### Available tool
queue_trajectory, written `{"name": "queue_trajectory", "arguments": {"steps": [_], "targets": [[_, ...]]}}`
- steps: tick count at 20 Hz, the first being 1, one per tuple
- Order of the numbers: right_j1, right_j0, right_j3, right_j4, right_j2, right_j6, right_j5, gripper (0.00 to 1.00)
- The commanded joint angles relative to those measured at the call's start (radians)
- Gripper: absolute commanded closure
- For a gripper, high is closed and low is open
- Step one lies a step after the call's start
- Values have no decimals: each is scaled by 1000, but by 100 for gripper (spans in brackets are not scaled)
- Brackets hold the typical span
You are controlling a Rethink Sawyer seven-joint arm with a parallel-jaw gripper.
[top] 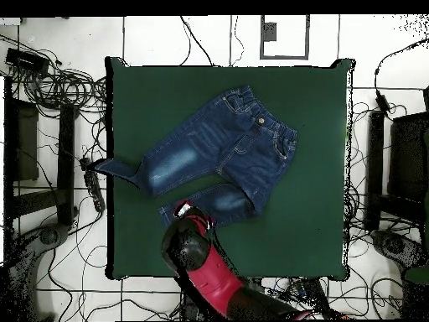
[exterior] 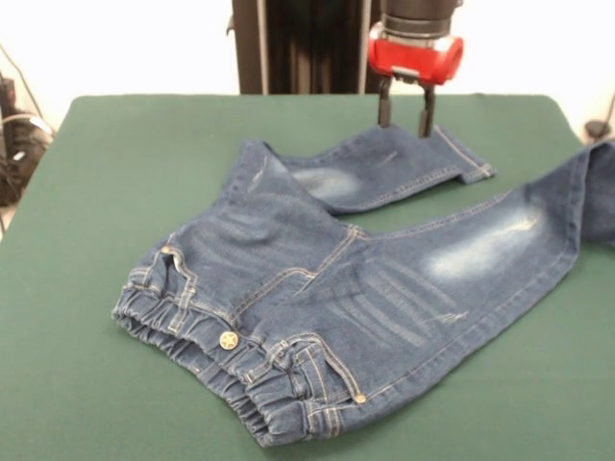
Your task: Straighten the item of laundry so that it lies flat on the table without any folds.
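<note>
Your gripper (exterior: 404, 120) hangs released, fingers apart, just above the hem of one leg of the jeans (exterior: 327, 288). They lie crumpled mid-table (exterior: 106, 192), one leg overhanging the edge. No readable writing.

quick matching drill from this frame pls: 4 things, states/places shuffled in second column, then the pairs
1. small blue denim jeans
2. brass star button
3. red and black hand
4. dark green felt-like table

A. open, above a leg cuff
B. one leg reaching over the table edge
C. on the gathered waistband
D. under the garment, rounded corners

Pairs: 1-B, 2-C, 3-A, 4-D
</note>
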Motion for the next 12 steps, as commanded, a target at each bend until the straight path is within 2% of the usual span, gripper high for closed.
{"name": "queue_trajectory", "arguments": {"steps": [1, 9, 12], "targets": [[51, 50, -126, -34, -49, 121, 86, 0], [92, 109, -173, -84, -85, 237, 80, 0], [99, 144, -189, -75, -93, 284, 76, 0]]}}
